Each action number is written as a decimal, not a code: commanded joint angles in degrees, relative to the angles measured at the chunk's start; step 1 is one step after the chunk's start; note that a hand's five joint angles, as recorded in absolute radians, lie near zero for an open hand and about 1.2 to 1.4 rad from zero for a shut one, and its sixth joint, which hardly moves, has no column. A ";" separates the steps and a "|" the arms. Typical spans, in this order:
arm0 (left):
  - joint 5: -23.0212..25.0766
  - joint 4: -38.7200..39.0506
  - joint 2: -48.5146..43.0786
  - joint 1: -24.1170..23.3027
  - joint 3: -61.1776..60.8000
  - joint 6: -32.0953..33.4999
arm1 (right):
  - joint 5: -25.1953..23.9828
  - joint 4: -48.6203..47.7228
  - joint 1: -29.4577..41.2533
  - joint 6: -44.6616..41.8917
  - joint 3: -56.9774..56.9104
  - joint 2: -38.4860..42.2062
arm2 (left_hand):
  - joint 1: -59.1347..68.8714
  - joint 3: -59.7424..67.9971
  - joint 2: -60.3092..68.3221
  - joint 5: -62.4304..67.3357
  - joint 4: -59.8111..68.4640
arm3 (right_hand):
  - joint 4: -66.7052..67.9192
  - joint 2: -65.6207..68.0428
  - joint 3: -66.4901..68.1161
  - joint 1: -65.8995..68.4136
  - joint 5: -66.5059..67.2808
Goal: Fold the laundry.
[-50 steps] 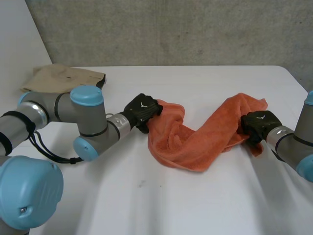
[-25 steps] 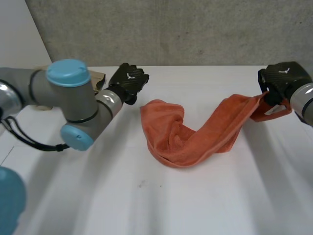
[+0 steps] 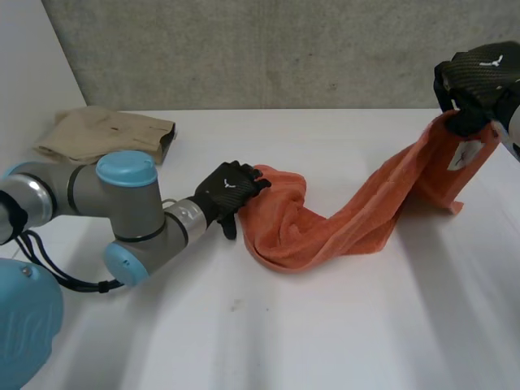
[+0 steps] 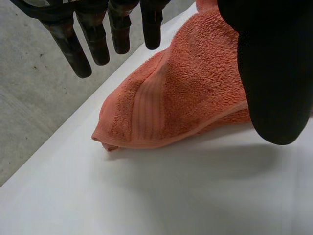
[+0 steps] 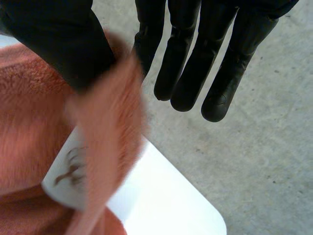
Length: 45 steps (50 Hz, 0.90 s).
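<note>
An orange towel [image 3: 341, 223] lies in a twisted rope across the white table [image 3: 325, 325]. My left hand [image 3: 231, 188] is at its left end, open. Its straight fingers [image 4: 73, 44] hover above the rounded towel end [image 4: 186, 98], and the thumb [image 4: 274, 73] is beside it. My right hand [image 3: 479, 81] is raised at the far right, shut on the towel's right end, which hangs from it with a white tag [image 3: 465, 154]. In the right wrist view the cloth [image 5: 34, 112] runs up between thumb and fingers [image 5: 195, 58].
A folded beige garment [image 3: 106, 132] lies at the table's back left corner. A concrete wall [image 3: 284, 49] stands behind the table. The raised right hand is near the table's right edge.
My right hand has lifted the towel's right end higher off the table. My left hand swung away to the back left, then returned to the towel's left end, now with straight fingers.
</note>
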 commanded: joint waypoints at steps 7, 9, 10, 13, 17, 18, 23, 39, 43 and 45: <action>0.08 -0.09 -6.47 -2.48 8.21 -0.19 | 0.01 1.28 -0.02 0.04 -0.98 -3.45 | 4.83 4.45 4.82 4.54 5.01 | 11.93 13.08 12.39 22.87 13.99; 0.08 -0.09 -7.35 -2.75 9.09 -0.10 | 0.10 1.37 -0.11 0.12 -1.60 -3.54 | 5.85 5.47 5.83 5.55 6.03 | 11.93 13.08 12.39 22.87 13.99; -0.01 -0.09 -7.71 -2.83 9.53 -0.10 | 0.10 1.37 -0.11 0.21 -1.86 -3.54 | 6.35 5.97 6.33 6.06 6.53 | 11.93 13.08 12.39 22.87 13.99; -0.18 -0.09 -8.94 -3.01 11.12 -0.19 | 0.10 1.72 -0.20 0.30 -3.09 -3.45 | 10.71 10.33 10.70 10.42 10.89 | 11.93 13.08 12.39 22.87 13.99; -0.45 -0.09 -9.38 -3.27 12.70 -0.28 | 0.10 2.68 -0.38 0.21 -3.89 -3.36 | 27.32 26.94 27.31 27.03 27.51 | 11.93 13.08 12.39 22.87 13.99; -0.62 -0.09 -9.29 -3.27 13.22 -0.36 | 0.10 2.86 -0.46 0.21 -3.97 -3.27 | 43.20 42.82 43.19 42.91 43.38 | 11.93 13.08 12.39 22.87 13.99; -3.51 0.09 -8.85 -3.36 15.25 -1.59 | 0.10 3.04 -0.73 0.21 -4.06 -3.18 | 67.22 66.84 67.21 66.93 67.41 | 11.93 13.08 12.39 22.87 13.99; -16.79 1.40 17.67 2.08 -2.75 -0.89 | -0.16 4.09 -1.08 -1.54 -5.91 -2.22 | 67.22 66.84 67.21 66.93 67.41 | 11.93 13.08 12.39 22.87 13.99; -16.97 0.27 26.64 2.35 -11.27 -0.54 | -0.25 7.42 -1.08 -6.01 -6.00 -1.95 | 67.22 66.84 67.21 66.93 67.41 | 11.93 13.08 12.39 22.87 13.99; -17.06 -1.40 31.46 2.70 -16.62 0.16 | -0.16 9.09 -1.08 -8.13 -5.73 -1.78 | 67.22 66.84 67.21 66.93 67.41 | 11.93 13.08 12.39 22.87 13.99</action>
